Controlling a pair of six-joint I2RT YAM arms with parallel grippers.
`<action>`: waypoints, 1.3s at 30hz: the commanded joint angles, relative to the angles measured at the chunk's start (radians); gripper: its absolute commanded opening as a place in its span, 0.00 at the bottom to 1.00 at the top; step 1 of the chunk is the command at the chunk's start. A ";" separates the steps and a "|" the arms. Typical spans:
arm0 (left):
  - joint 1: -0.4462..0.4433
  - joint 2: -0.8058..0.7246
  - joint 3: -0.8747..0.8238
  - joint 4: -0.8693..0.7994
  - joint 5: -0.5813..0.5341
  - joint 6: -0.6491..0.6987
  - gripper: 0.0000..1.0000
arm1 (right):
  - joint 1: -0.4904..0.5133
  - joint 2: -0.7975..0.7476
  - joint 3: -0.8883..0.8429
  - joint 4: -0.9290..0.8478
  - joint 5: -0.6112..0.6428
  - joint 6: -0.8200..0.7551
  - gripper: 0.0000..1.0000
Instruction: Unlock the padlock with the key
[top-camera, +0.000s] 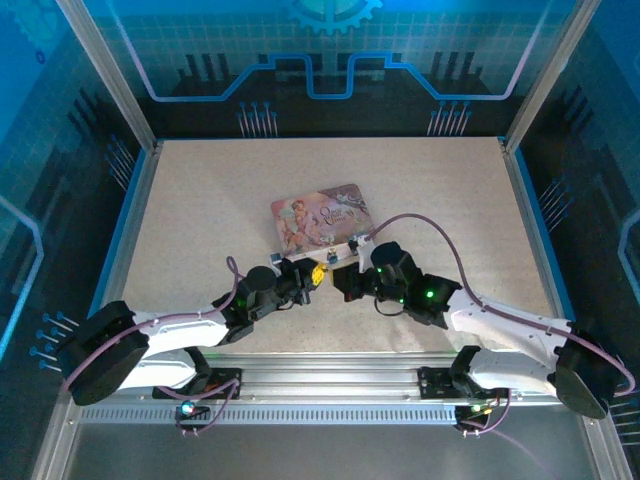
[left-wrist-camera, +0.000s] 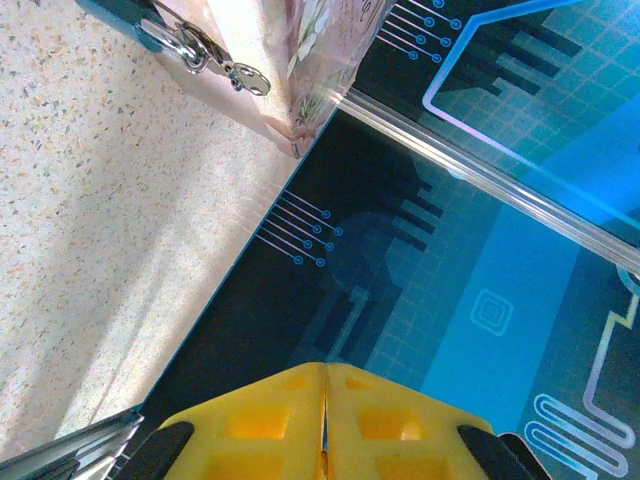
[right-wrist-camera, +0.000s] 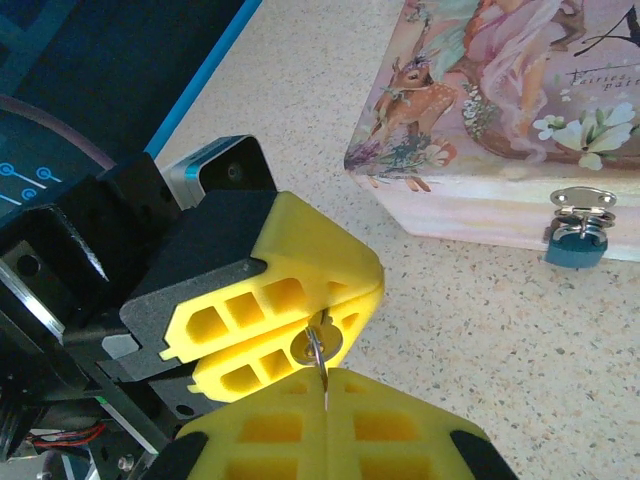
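Observation:
The key (right-wrist-camera: 320, 345) is pinched between both grippers well above the table. My left gripper (right-wrist-camera: 375, 287) is shut on its blade end, with the round head sticking out. My right gripper (right-wrist-camera: 327, 372) is shut on the thin metal ring running through that head. The padlock (right-wrist-camera: 575, 250), small and blue, hangs from the hasp on the pink tin's (right-wrist-camera: 500, 100) front wall, just beyond the grippers and apart from them. In the left wrist view the left gripper (left-wrist-camera: 325, 368) has its yellow tips pressed together, and the padlock (left-wrist-camera: 125, 12) is at the top left.
The pink tin (top-camera: 320, 215) lies flat mid-table, just beyond the two grippers (top-camera: 318, 275). Speckled tabletop (top-camera: 200, 200) surrounds it. Blue-lit enclosure walls and metal posts (top-camera: 105, 70) ring the table.

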 joint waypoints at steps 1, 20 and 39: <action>-0.009 -0.021 -0.004 -0.019 -0.017 0.025 0.07 | 0.016 -0.025 -0.013 0.000 0.021 0.013 0.02; -0.008 -0.184 0.086 -0.222 -0.158 0.778 0.00 | -0.209 -0.245 -0.146 0.147 -0.371 0.014 0.49; -0.049 -0.099 0.095 0.184 -0.050 1.024 0.00 | -0.235 -0.092 -0.129 0.494 -0.528 0.199 0.56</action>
